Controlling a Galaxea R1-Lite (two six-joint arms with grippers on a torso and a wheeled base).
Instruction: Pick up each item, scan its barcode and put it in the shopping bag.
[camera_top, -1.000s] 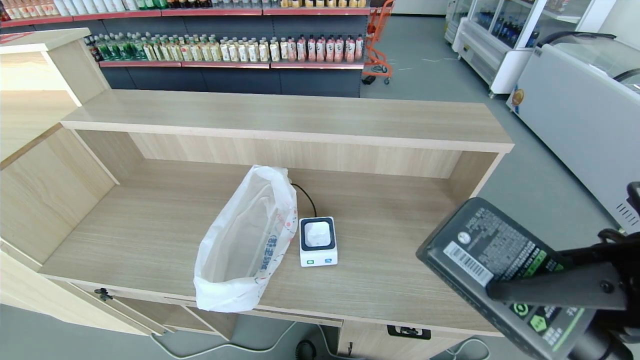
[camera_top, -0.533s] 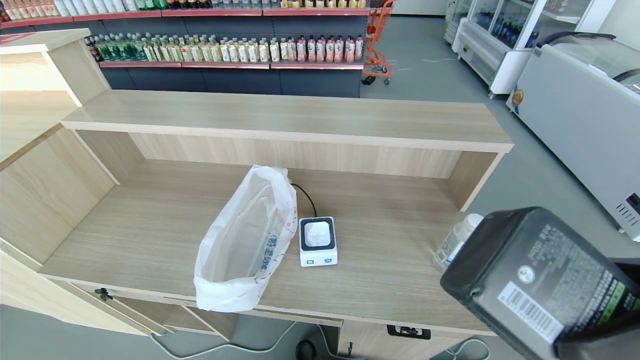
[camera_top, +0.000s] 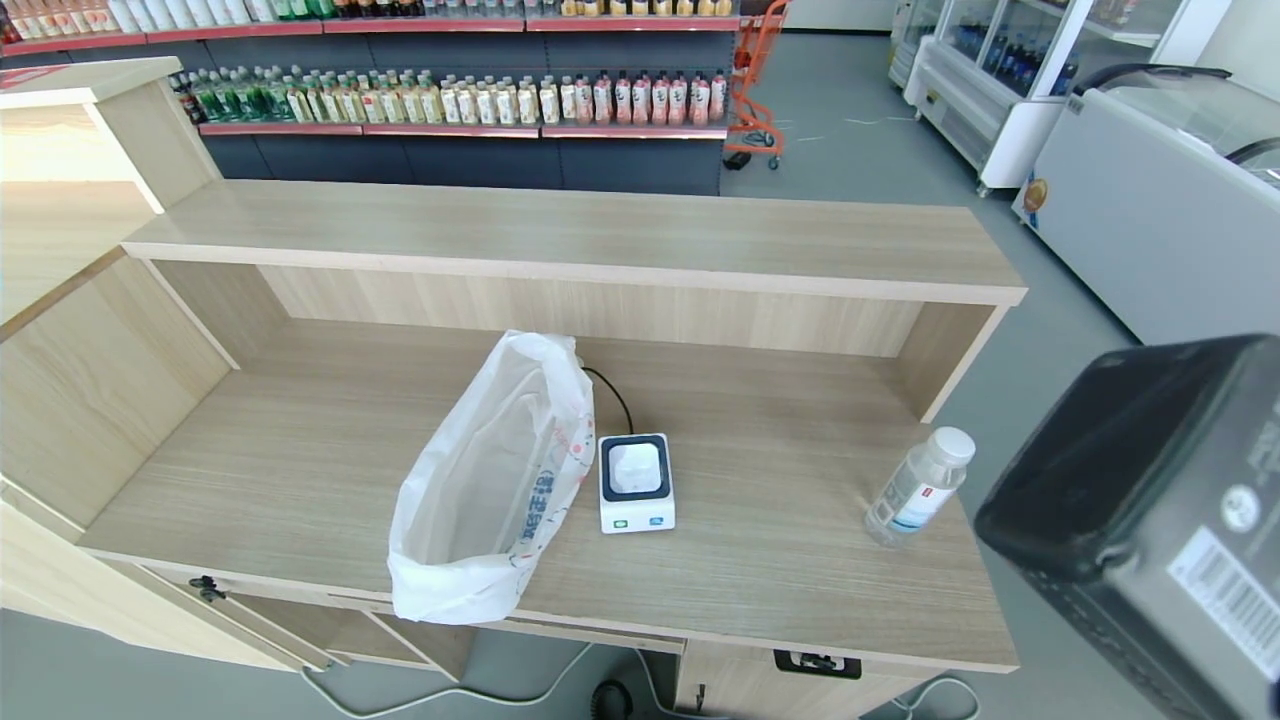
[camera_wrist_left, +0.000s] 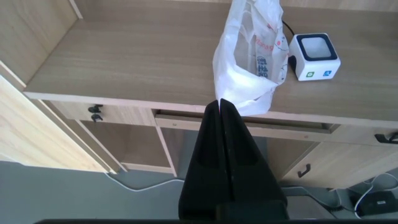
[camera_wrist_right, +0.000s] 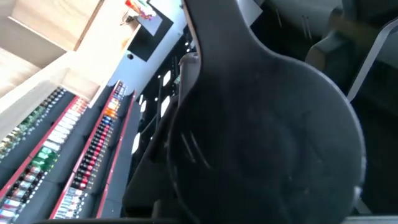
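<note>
Off the counter's (camera_top: 760, 560) right end, a dark pack (camera_top: 1150, 520) hangs aloft, clamped in my right gripper (camera_wrist_right: 199, 74).
To scan cleanly, I judge its barcode (camera_top: 1235, 600) must turn down to face the scanner (camera_top: 636, 482) beside the bag (camera_top: 490, 490); my left gripper (camera_wrist_left: 221, 109) is pinched closed, empty.

Wooden counter (camera_top: 300, 450), with three things resting on its lower work surface: a white scanner (camera_top: 636, 482) is sitting near the middle, glass face up. A white plastic shopping bag (camera_top: 490, 490) is lying open just beside the scanner, on its left. A clear bottle (camera_top: 918, 487) with a white cap is standing well to the scanner's right, at the counter's end, and a black cable (camera_top: 612, 392) is running from behind the scanner toward the back panel.
</note>
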